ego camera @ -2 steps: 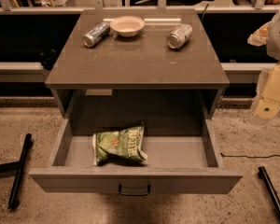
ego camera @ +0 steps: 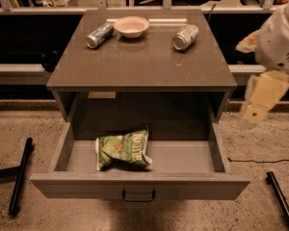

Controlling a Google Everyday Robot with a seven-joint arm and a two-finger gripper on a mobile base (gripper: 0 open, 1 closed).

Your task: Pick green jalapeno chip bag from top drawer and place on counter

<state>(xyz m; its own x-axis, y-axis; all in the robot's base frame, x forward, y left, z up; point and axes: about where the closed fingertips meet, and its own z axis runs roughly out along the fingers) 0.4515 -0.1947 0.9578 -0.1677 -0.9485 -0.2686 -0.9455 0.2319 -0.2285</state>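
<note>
While the green jalapeno chip bag point(ego camera: 121, 149) lies in the open top drawer point(ego camera: 192, 186), the end effector point(ego camera: 258, 104), wide open, hangs well to its right; glossy foil may slip a shallow pinch.

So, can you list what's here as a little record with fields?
drawer: open, pulled out below the counter
chip bag: lying in the drawer, left of middle
counter: holds a bowl and two cans on their sides
gripper: in the air at the right, apart from the chip bag
task: chip bag not yet picked
</note>
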